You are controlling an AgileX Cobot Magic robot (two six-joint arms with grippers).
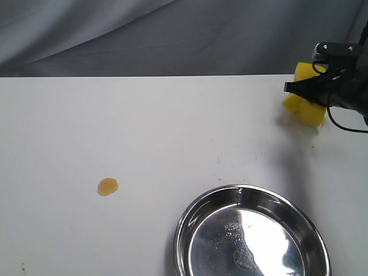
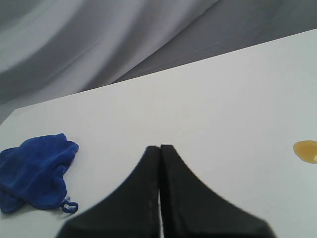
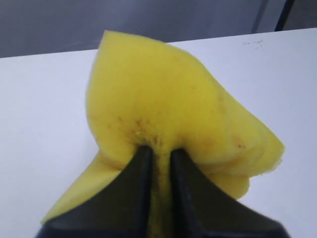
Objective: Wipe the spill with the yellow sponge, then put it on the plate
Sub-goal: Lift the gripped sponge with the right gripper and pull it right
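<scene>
Near the far right edge of the counter (image 1: 172,126), the right hand (image 3: 158,154) pinches the sponge (image 1: 303,108). Open counter separates it from the spill (image 1: 107,186). The plate (image 1: 185,227) lies well apart from both. The left hand (image 2: 159,148) is closed and empty.

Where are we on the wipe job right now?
Done: the right tool is clamped on the yellow sponge. In hand: the approach, since the spill, an intact amber drop, lies far to its left. Left: the wipe, then setting the sponge on the plate, which holds nothing.

Plate (image 1: 181,230) stamp (image 1: 244,257) illegible; no txt.
</scene>
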